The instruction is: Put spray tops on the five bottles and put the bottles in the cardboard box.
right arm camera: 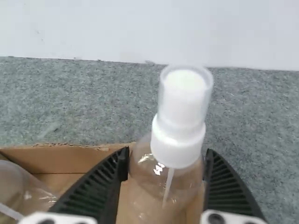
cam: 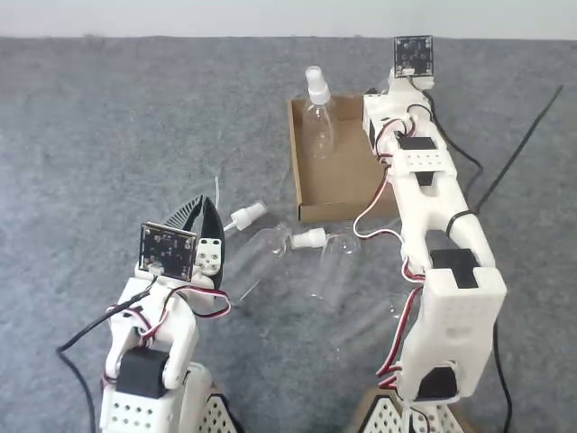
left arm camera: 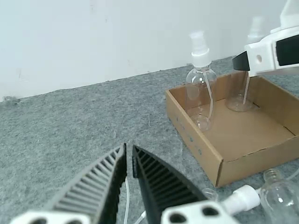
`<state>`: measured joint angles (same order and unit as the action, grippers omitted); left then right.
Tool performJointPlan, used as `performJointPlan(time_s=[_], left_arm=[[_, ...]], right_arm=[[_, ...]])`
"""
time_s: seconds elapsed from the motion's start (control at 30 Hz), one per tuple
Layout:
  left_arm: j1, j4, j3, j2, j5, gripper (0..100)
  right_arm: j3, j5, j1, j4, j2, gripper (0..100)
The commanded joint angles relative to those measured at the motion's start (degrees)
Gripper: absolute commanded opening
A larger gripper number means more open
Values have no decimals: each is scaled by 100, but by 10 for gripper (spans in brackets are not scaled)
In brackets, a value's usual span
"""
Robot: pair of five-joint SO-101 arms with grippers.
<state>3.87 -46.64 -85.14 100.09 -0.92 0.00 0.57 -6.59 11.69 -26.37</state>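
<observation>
Standing well to the left of the cardboard box [cam: 343, 214] and nearer the arm bases, the left hand [cam: 204, 206] has its black ribbed fingers closed to a thin slit with nothing between them. A thin clear tube [cam: 216, 187] lies on the grey worktop [cam: 108, 135] just beyond it.

Between that hand and the box's near wall lie two clear bottles, both on their sides with white spray tops loose beside them. The lying bottle [cam: 264, 241] is farther from the box. The second lying bottle [cam: 335, 262] has its neck close under the near wall.

Inside the box, the standing bottle [cam: 318, 126] is upright in the far left corner with its spray top on. The right arm stretches over the box's right side. There the right hand [right arm camera: 166, 156] is part open around another bottle [right arm camera: 154, 186], one finger on each side of its shoulder. That bottle is upright at the box's far right, topped with a white sprayer under a clear cap. A small white mark on its shoulder is too small to read.

Right of the box, a black cable [cam: 523, 135] runs across the worktop.
</observation>
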Motion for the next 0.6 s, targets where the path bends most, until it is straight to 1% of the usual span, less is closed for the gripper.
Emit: performJointPlan(time_s=[0.0, 0.37, 0.57], left_arm=[[-9, 149, 40, 44, -35, 12], [-9, 149, 40, 44, -35, 12], [-9, 149, 40, 44, -35, 12]], right_arm=[[-255, -255, -84, -119, 224, 199], [-255, -308, -119, -101, 224, 201], [-255, -308, -119, -92, 224, 310]])
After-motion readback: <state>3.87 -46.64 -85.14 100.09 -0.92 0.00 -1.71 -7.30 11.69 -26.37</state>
